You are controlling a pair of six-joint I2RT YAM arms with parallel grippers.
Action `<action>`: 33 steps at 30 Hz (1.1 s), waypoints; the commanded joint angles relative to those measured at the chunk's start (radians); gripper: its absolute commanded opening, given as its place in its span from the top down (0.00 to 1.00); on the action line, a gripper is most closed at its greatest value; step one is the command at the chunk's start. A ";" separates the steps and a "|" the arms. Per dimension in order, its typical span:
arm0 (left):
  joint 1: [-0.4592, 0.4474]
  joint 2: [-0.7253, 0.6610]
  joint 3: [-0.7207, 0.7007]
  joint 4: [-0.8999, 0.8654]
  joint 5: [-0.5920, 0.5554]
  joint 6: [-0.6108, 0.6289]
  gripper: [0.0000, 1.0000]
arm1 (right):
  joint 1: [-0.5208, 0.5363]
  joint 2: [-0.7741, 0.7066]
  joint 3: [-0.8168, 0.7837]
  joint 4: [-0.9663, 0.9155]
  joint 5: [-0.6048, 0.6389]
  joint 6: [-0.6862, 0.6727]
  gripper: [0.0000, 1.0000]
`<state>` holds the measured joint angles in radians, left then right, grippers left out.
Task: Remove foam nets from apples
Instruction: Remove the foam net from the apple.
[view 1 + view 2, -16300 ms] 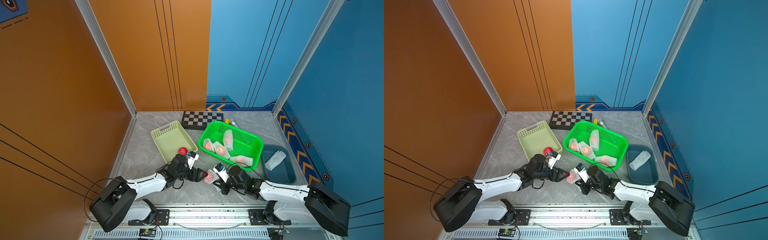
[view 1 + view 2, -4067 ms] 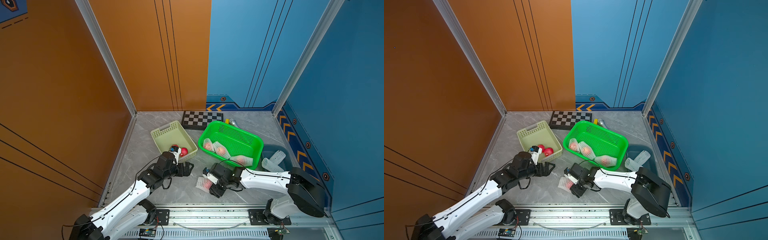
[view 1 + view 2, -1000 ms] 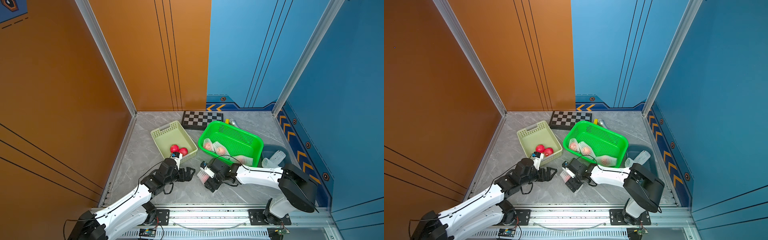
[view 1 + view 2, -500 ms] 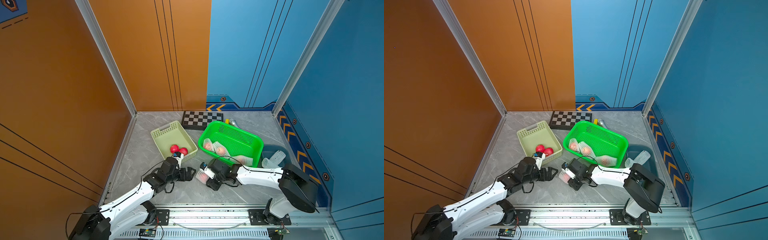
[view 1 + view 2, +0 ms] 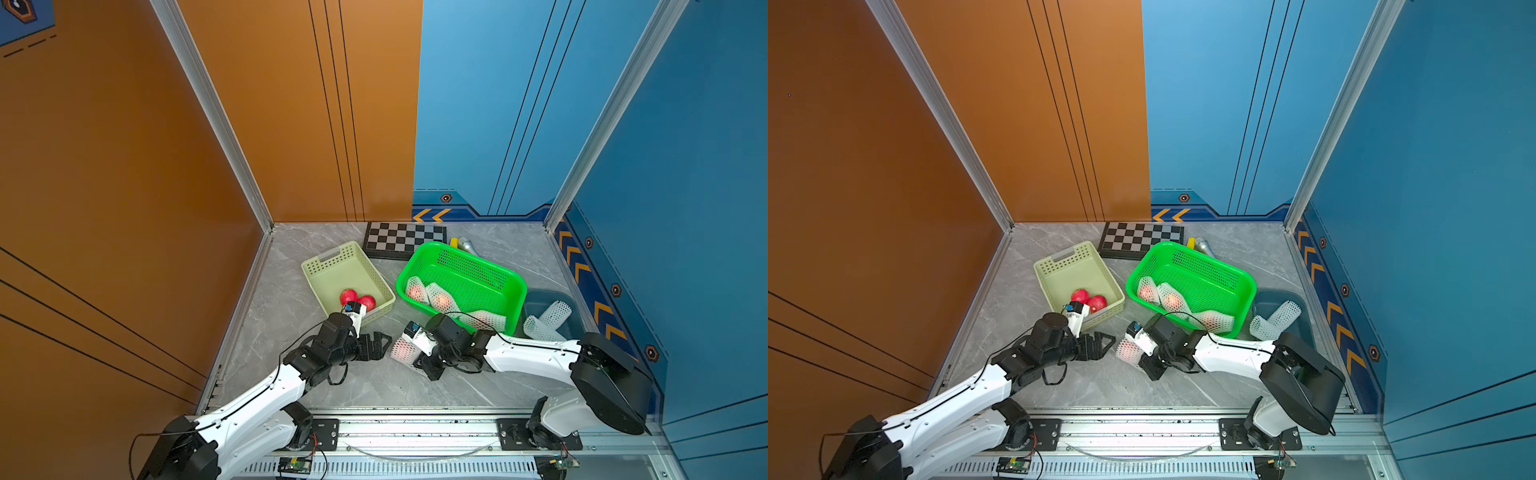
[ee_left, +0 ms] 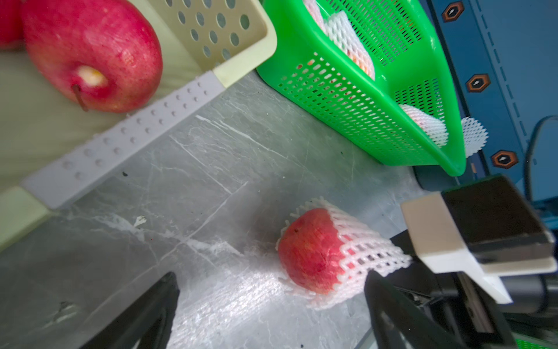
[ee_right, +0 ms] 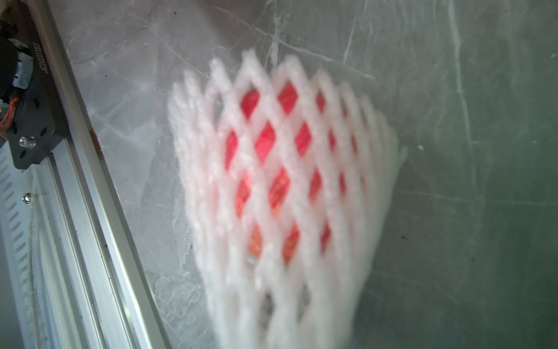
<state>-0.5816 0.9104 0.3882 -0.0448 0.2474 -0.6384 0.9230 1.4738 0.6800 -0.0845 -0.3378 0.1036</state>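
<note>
On the near worktop [image 5: 286,307], the right tool [image 5: 420,353] is gripping the foam net [image 5: 400,350] as anchor; the open left tool [image 5: 384,345] is facing the apple [image 6: 308,253].

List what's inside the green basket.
Three netted apples lie in the green basket along its near-left side, pink-red showing through white mesh. The rest of its floor is bare. The right arm and its black cable cover part of the nearest one.
</note>
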 commanded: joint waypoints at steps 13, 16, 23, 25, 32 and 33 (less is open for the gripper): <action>0.046 0.045 0.019 0.186 0.300 -0.064 0.38 | -0.049 -0.241 -0.206 0.278 -0.173 -0.081 1.00; 0.040 0.051 0.016 0.216 0.322 -0.074 0.38 | -0.056 -0.271 -0.219 0.281 -0.173 -0.090 1.00; 0.014 0.053 0.013 0.298 0.383 -0.106 0.37 | -0.058 -0.273 -0.223 0.313 -0.205 -0.097 1.00; -0.001 0.054 0.014 0.298 0.386 -0.105 0.37 | -0.057 -0.275 -0.222 0.316 -0.205 -0.096 1.00; -0.030 0.079 0.020 0.298 0.394 -0.099 0.37 | -0.055 -0.300 -0.187 0.276 -0.202 -0.113 1.00; -0.032 0.079 0.021 0.297 0.394 -0.098 0.37 | -0.057 -0.303 -0.183 0.266 -0.198 -0.116 1.00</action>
<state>-0.6025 0.9863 0.3885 0.2359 0.6109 -0.7353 0.8692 1.1950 0.4686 0.2016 -0.5243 0.0143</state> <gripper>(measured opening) 0.632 0.059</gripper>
